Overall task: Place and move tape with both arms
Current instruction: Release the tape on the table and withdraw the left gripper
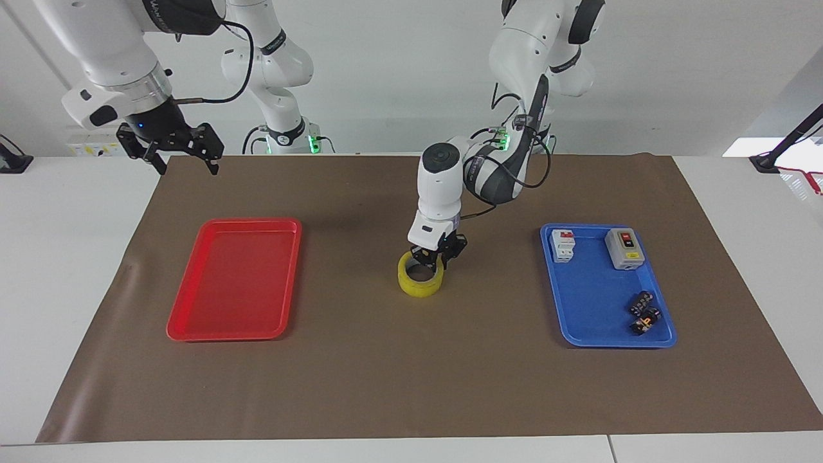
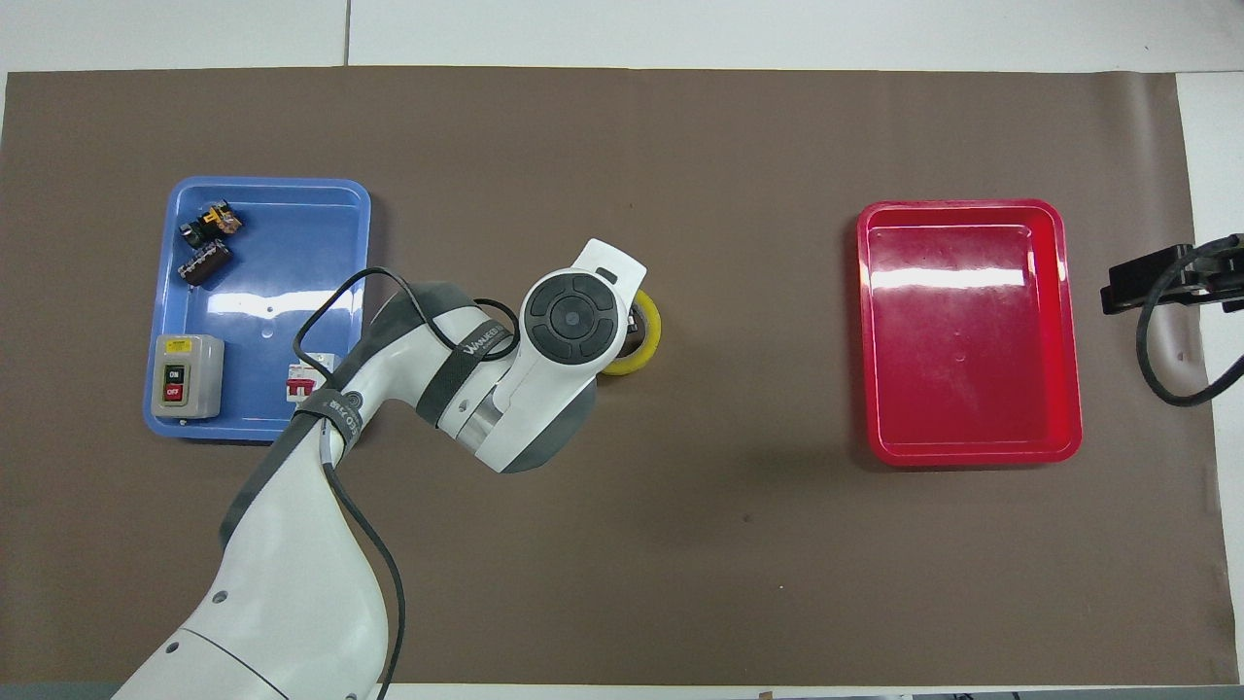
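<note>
Tape (image 1: pixel 420 280) flat on brown mat (image 1: pixel 411 386), between red tray (image 1: pixel 235 278) and blue tray (image 1: pixel 604 289). Left gripper (image 1: pixel 434 256) at tape rim, fingers unclear. Right gripper (image 1: pixel 183 157) waiting high, fingers spread.

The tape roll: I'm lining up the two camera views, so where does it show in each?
Facing view: the tape roll stands on the brown mat near the middle, between the red tray and the blue tray, under the left gripper.
Overhead view: the tape roll is mostly hidden by the left arm; only a yellow arc shows near the middle.
Shared landmark: the red tray, at the right arm's end.
</note>
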